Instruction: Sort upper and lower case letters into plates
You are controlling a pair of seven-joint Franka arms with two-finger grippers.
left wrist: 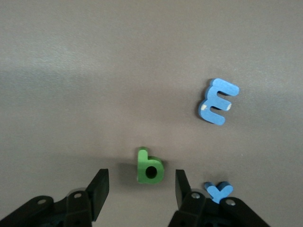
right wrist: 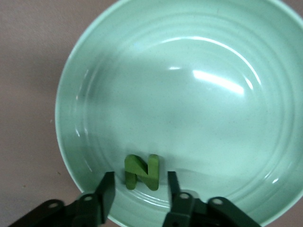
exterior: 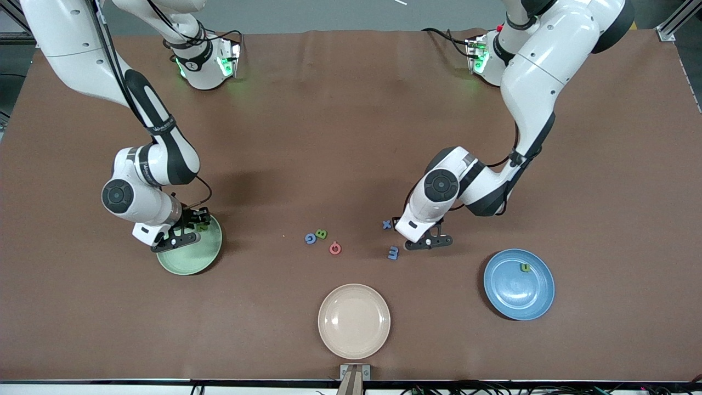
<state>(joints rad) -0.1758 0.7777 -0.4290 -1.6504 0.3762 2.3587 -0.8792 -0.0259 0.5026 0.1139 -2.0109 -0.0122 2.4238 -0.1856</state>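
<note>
Left gripper fingers part open, straddling green b on table, stem pointing away, untouched. Right gripper part open, N loose in green plate.

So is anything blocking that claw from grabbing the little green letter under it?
Nothing visible does. The left claw is open with the green b lying on bare table between its fingers, a gap on each side. The blue x lies close beside one finger, outside the grip.
</note>
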